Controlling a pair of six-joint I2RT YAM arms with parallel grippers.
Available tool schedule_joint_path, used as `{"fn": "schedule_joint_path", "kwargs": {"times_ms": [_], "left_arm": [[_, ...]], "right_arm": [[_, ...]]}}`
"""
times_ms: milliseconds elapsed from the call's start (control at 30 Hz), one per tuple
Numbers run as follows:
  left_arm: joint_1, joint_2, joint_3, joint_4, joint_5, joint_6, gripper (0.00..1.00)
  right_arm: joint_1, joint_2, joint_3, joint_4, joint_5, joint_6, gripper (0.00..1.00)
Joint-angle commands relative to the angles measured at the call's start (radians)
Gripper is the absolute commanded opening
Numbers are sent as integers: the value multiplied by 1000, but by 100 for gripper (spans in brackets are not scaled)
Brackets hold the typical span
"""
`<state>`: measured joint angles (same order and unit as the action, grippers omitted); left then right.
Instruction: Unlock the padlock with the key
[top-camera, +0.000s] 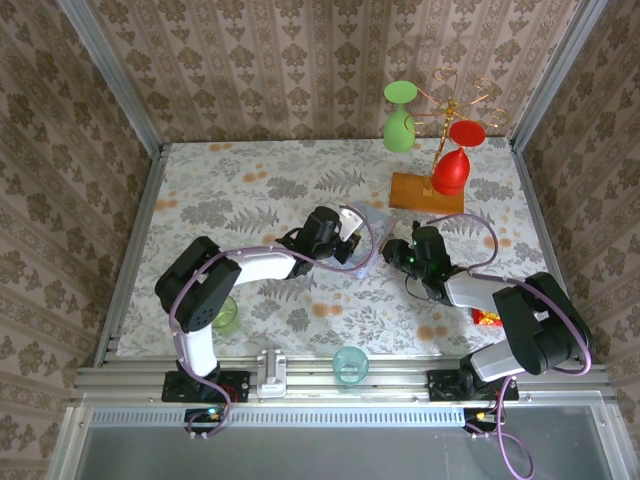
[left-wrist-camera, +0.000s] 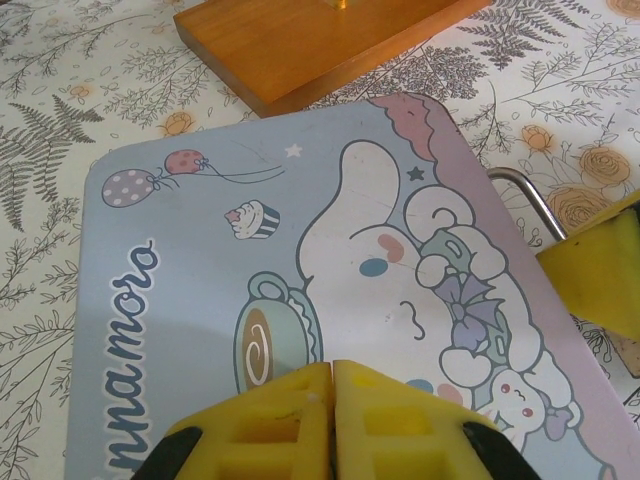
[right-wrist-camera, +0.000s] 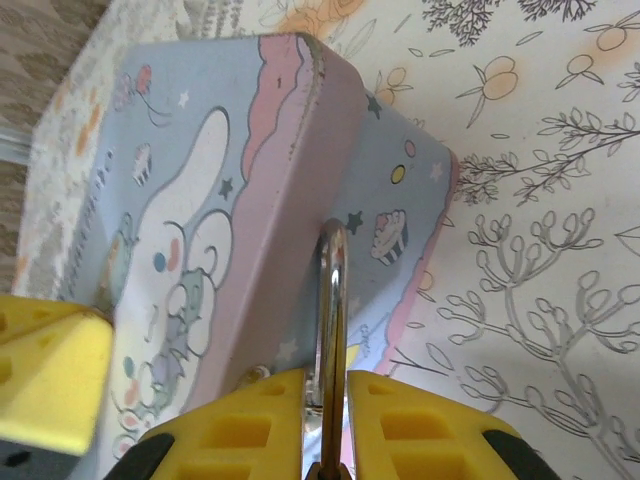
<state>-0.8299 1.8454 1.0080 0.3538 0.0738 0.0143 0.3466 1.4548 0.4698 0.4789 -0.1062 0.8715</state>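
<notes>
Right tool (right-wrist-camera: 327, 385) is pinching the tin (right-wrist-camera: 332, 290) by its thin handle, likely stiff and slippery; left tool (left-wrist-camera: 332, 375) is pressing fully closed.

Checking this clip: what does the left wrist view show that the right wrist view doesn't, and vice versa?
Left wrist gives: the wooden base, the lid of the tin face-on with its lettering, and the left gripper shut over it. Right wrist gives: the tin's side wall and the right gripper closed on the handle of the tin. Shared: tin, handle, floral cloth.
</notes>
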Motion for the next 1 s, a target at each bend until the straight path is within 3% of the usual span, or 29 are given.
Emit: {"fn": "schedule_joint_path", "kwargs": {"times_ms": [0, 100, 200, 533, 633, 900, 967], "left_arm": [[28, 62, -78, -255, -57, -22, 8], [30, 70, -79, -247, -50, -30, 8], [30, 69, -83, -243, -42, -32, 8], [41, 80, -84, -246, -71, -47, 5], [45, 79, -91, -237, -67, -57, 5], [47, 87, -85, -249, -77, -49, 5], [49, 83, -92, -243, -81, -51, 5]], "right_arm": [[-17, 42, -69, 272, 84, 128, 0], [-2, 168, -151, 558, 111, 252, 0], [-4, 220, -167, 609, 119, 282, 0], [-56, -29, -128, 298, 163, 150, 0], [-49, 15, -96, 315, 121, 159, 0], [-22, 137, -92, 162, 230, 342, 0], [-31, 165, -126, 244, 246, 352, 0]]}}
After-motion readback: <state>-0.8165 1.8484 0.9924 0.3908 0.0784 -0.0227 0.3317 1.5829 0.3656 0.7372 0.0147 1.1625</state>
